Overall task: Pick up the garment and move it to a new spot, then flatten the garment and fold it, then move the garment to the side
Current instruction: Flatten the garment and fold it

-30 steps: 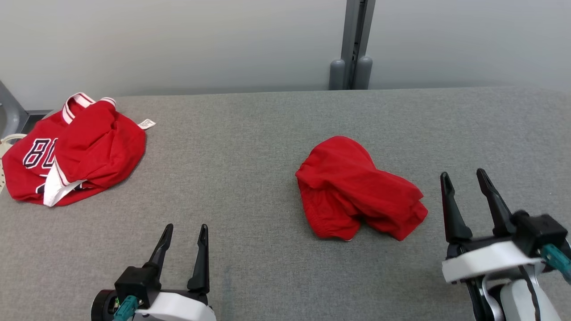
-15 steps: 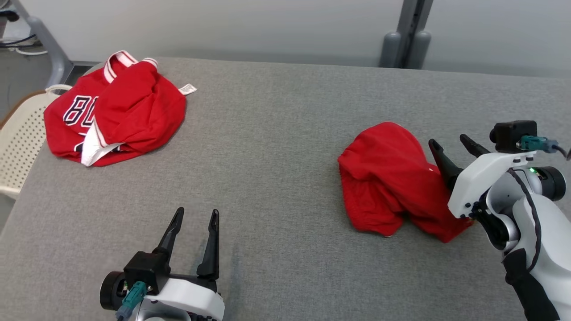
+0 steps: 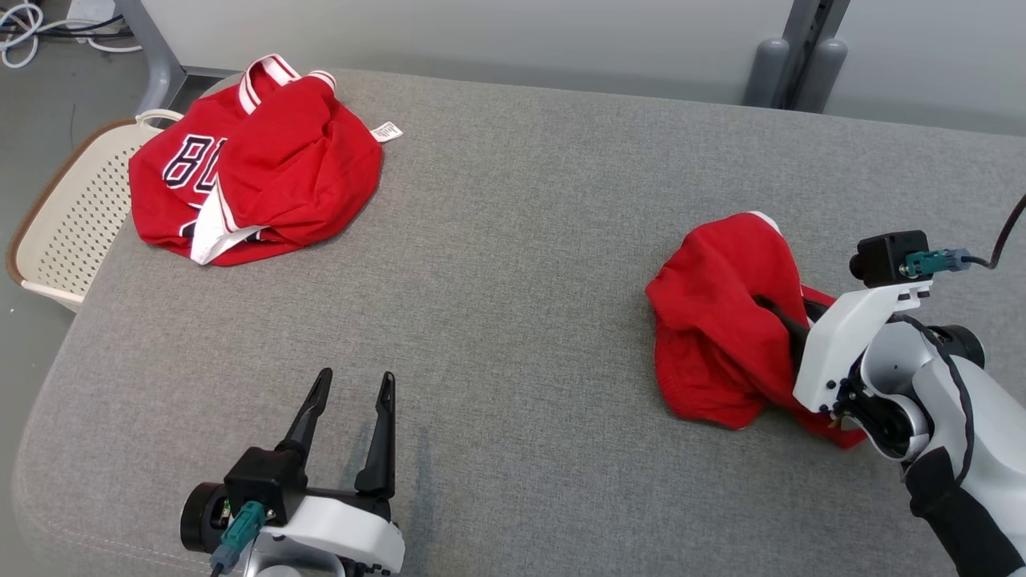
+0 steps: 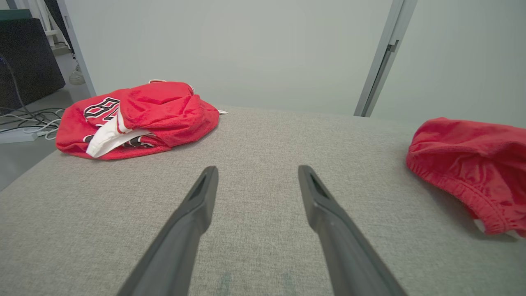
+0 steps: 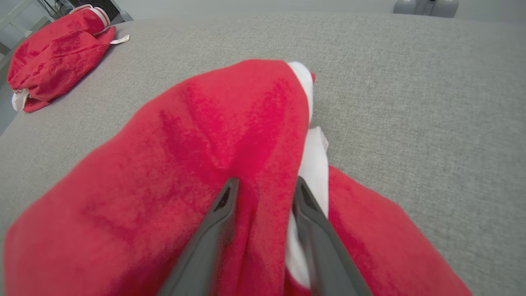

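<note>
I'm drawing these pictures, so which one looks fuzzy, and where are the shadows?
Right wrist view: the red garment is so close that its nearest cloth looks soft and blurry; the far table looks sharper. Left wrist view: even light, a soft shadow under the garment's edge. Head view: sharp, evenly lit, no glare.

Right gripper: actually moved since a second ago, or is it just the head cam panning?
Yes. The right gripper stood clear of the red garment, off to its right; now it has moved left into it, fingers straddling a fold.
</note>
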